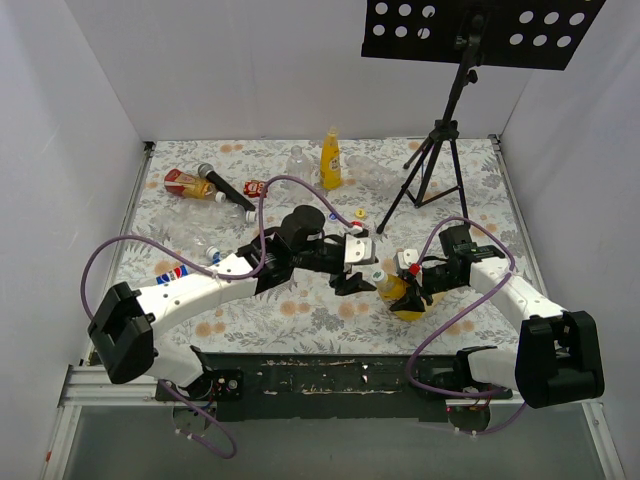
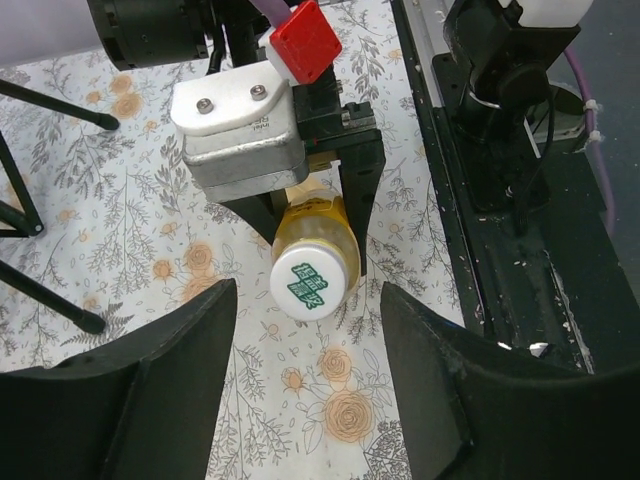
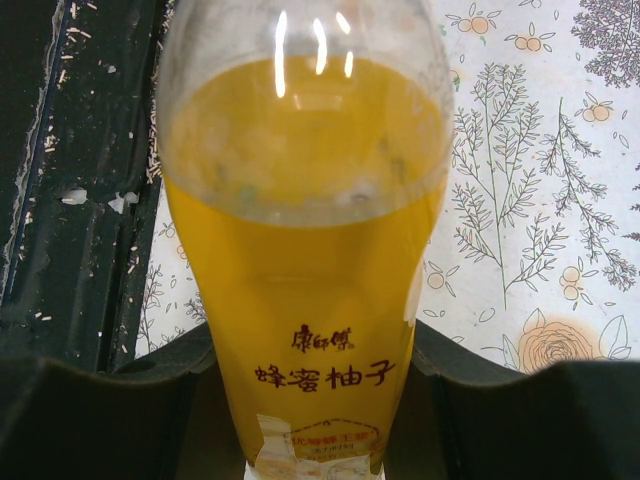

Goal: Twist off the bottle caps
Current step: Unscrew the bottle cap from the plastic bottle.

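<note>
An orange-yellow bottle is held tilted above the table, its white cap pointing left. My right gripper is shut on the bottle's body; in the right wrist view the bottle fills the gap between the black fingers. In the left wrist view the cap, white with green print, sits between the tips of my open left gripper, touching neither finger. The left gripper is just left of the cap in the top view.
A yellow bottle stands upright at the back, with clear bottles beside it. A red-labelled bottle and a black microphone lie at back left. A music stand tripod stands at back right. Loose caps lie mid-table.
</note>
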Controlling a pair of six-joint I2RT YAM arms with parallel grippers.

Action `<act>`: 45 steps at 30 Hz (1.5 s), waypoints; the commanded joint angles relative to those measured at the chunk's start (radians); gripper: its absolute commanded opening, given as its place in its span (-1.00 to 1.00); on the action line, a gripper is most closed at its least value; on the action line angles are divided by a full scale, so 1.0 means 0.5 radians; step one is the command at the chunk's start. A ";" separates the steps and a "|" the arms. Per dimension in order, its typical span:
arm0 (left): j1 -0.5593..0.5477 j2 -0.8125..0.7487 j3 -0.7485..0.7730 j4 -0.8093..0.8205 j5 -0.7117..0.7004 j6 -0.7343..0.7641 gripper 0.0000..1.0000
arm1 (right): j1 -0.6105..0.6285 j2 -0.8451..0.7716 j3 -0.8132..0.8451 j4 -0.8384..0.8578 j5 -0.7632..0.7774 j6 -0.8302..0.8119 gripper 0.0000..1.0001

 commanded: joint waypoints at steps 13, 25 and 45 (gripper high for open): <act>0.005 0.122 0.152 -0.006 0.126 -0.048 -0.15 | 0.008 -0.031 0.068 0.010 -0.120 -0.019 -0.97; 0.005 0.134 0.219 -0.077 0.059 -0.611 -1.00 | 0.005 -0.031 0.068 0.007 -0.111 -0.019 -0.97; -0.388 0.202 0.560 -0.804 -1.543 -2.490 -1.00 | -0.007 -0.019 0.062 0.026 -0.102 -0.004 -0.97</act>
